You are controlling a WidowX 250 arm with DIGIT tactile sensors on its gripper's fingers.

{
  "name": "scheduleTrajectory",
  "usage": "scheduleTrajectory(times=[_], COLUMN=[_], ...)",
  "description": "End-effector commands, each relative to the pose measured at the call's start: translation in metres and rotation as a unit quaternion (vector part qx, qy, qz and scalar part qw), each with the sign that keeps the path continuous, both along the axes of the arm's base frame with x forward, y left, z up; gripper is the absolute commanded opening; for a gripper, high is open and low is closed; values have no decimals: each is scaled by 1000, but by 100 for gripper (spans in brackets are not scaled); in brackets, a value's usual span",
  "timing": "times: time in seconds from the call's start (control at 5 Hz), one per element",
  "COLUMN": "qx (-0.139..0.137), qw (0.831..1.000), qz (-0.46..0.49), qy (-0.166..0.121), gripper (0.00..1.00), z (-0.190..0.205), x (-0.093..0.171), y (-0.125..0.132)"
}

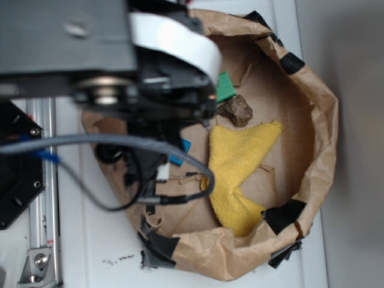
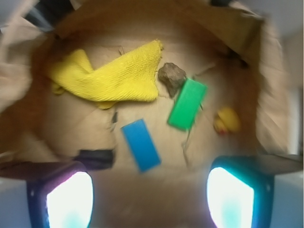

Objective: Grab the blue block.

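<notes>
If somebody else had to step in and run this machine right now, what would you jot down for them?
Gripper: open, empty, hanging above the paper-lined basket; both fingers show at the bottom of the wrist view.
Blue block: lying flat on the basket floor, between the fingers and a little ahead of them, untouched.
Nearby: green block to its right beside a brown rock; yellow cloth behind; small yellow toy further right.
Done: rough alignment over the block.
Left: lower, close on the blue block, lift.
</notes>
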State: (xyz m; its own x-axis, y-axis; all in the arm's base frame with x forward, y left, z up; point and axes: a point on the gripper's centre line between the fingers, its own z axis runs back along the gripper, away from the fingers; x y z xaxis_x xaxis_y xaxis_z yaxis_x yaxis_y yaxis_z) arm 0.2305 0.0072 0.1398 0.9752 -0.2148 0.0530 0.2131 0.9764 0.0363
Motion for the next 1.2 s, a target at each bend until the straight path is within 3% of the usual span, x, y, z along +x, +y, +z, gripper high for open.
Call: scheduleTrajectory(times=[0.0, 0.2, 0.4, 0.6, 1.0], qx=[-16, -17, 0, 6, -17], qw=[999, 996, 994, 992, 990], qz=[-25, -75, -106, -129, -138], qy=[-45, -40, -2, 4, 8], gripper=[100, 100, 100, 100, 100], z=[-55, -75, -93, -96, -101], x=[-5, -8, -6, -19, -26], y=[34, 16, -11, -27, -55])
